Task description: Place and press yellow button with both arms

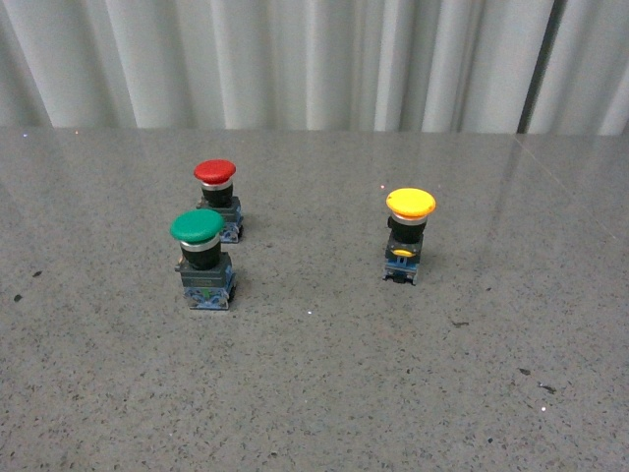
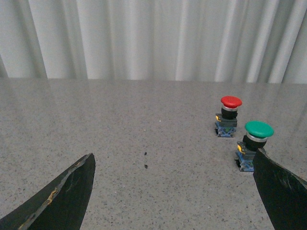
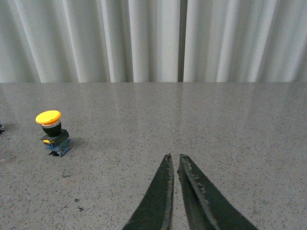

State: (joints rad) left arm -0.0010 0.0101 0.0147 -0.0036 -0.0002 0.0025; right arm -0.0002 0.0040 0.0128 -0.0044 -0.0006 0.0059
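Observation:
The yellow button [image 1: 410,234] stands upright on the grey speckled table, right of centre in the front view, with its yellow cap on top and a blue-grey base below. It also shows in the right wrist view, yellow button [image 3: 52,132], well off to the side of my right gripper [image 3: 174,156], which is shut with nothing between its black fingers. My left gripper [image 2: 175,158] is open and empty, its jaws spread wide above bare table. Neither arm appears in the front view, and the yellow button is out of the left wrist view.
A green-capped button [image 1: 202,259] and a red-capped button [image 1: 217,199] stand close together left of centre. They also show beside one left finger: green-capped button [image 2: 254,145], red-capped button [image 2: 228,116]. A white curtain [image 1: 314,59] hangs behind the table's far edge.

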